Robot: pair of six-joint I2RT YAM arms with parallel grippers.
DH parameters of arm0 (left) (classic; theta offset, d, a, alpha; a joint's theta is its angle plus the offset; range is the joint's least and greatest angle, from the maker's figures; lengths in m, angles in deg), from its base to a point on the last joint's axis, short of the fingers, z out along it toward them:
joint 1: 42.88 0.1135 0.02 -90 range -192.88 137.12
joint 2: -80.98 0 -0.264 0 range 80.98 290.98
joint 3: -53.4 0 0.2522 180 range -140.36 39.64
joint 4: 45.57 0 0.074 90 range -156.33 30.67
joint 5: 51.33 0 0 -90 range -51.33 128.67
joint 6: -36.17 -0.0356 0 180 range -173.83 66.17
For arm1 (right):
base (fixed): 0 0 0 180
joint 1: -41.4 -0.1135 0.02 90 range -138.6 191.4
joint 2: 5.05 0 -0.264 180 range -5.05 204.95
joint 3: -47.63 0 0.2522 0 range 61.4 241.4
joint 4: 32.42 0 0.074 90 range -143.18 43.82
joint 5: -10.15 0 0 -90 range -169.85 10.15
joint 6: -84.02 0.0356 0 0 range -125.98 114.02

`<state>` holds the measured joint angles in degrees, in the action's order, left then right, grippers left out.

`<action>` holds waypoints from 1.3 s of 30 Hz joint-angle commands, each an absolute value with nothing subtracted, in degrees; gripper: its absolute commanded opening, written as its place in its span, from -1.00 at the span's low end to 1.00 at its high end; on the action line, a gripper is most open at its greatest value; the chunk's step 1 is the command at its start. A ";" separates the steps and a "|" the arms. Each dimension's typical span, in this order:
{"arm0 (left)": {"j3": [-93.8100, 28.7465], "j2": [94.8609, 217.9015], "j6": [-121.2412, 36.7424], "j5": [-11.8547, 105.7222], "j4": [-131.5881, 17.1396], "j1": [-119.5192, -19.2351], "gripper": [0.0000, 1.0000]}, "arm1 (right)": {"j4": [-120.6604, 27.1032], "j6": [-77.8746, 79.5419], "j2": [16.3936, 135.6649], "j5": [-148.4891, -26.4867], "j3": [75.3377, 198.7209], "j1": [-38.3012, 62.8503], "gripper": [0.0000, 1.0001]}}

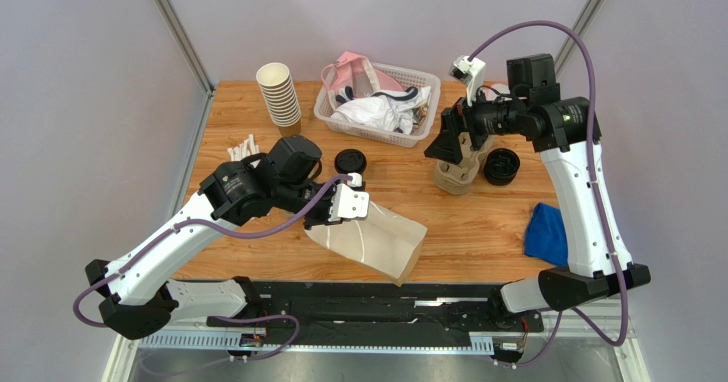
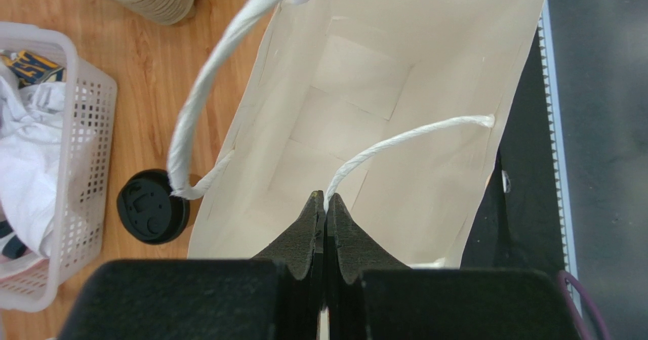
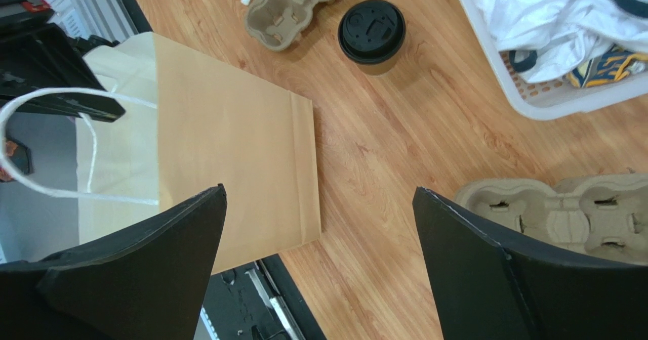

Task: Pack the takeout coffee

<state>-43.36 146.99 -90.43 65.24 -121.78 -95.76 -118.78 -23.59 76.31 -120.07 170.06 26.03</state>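
A: Starting with the left gripper (image 2: 325,200) — how wide?

B: Pressed tight together, pinching one cord handle (image 2: 395,147) of the paper bag (image 2: 357,89). Touching nothing else. Looking straight into the open bag mouth from the wrist view.

A: And the right gripper (image 3: 319,192)?

B: Spread wide, gripping nothing. Poised over a stack of pulp carriers (image 1: 455,176), at 3 o'clock from table centre in the top view.

A: Where to find the takeout coffee (image 1: 350,161)?

B: Standing upright on the table (image 1: 478,228), lid on, at 12 o'clock from the left gripper, just beside the bag's mouth. Outside the bag, apart from both grippers.

A: Counting now.

B: One lidded coffee. One bag, with the pinched handle plus a second handle (image 2: 205,89) arched free. One stack of lidless cups (image 1: 279,98) at 11 o'clock, too tightly nested to count. One white basket (image 1: 417,77) at 12 o'clock. One stack of black lids (image 1: 501,166) at 3 o'clock of the carrier stack. One blue cloth (image 1: 547,233) at 4 o'clock. One separate carrier (image 3: 293,6) — seen only from the right wrist.
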 commanded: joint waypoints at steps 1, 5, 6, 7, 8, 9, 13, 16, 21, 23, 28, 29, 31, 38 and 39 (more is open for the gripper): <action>-46.32 147.33 -92.94 62.49 -119.09 -95.79 -1.00 | -120.10 -26.11 72.73 -125.18 175.03 26.37 0.99; -47.46 148.82 -92.50 62.32 -119.45 -95.79 -1.00 | -120.28 -23.92 72.47 -130.46 174.43 25.67 0.99; -47.64 149.00 -92.50 62.05 -119.36 -95.79 -1.00 | -120.19 -23.30 72.21 -131.78 173.90 25.32 0.99; -48.16 149.18 -92.50 61.79 -119.18 -95.79 -1.00 | -119.75 -21.21 71.60 -133.97 173.29 24.97 0.99; -48.34 149.18 -92.50 61.53 -118.83 -95.79 -1.00 | -119.14 -20.40 71.42 -134.51 171.89 24.10 0.98; -48.52 149.18 -92.76 61.70 -118.74 -95.79 -1.00 | -118.44 -19.79 71.15 -134.43 171.70 23.65 0.97; -49.66 150.23 -92.85 62.58 -118.91 -95.79 -1.00 | -116.94 -19.08 71.68 -130.40 170.73 19.79 0.92; -49.92 150.50 -93.55 62.58 -119.36 -95.79 -1.00 | -115.01 -18.20 72.99 -127.42 170.64 16.54 0.86; -49.48 150.06 -94.26 63.72 -119.80 -95.79 -1.00 | -113.25 -18.11 76.41 -123.09 172.49 10.82 0.82; -49.48 149.88 -94.43 64.25 -119.97 -95.79 -1.00 | -112.72 -18.20 77.39 -120.11 173.02 8.37 0.80; -49.40 149.09 -95.14 64.86 -120.32 -95.79 -1.00 | -111.66 -18.55 80.37 -115.27 173.63 3.97 0.72; -49.40 149.09 -95.22 64.86 -120.50 -95.79 -1.00 | -111.23 -18.46 80.64 -114.74 173.72 3.61 0.63; -48.78 148.57 -95.49 65.13 -120.59 -95.79 -1.00 | -110.70 -17.85 81.43 -114.21 173.81 3.17 0.35; -47.11 146.54 -97.25 63.73 -120.59 -96.66 -1.00 | -109.73 -16.27 83.01 -115.62 175.21 3.17 -0.81; -47.20 146.11 -97.51 62.94 -120.59 -96.93 -1.00 | -109.55 -16.18 83.10 -115.62 174.87 3.08 -1.00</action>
<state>-47.36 148.28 -94.91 63.45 -120.43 -96.00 -112.36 -17.14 82.89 -115.62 172.57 3.21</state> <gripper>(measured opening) 0.014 0.132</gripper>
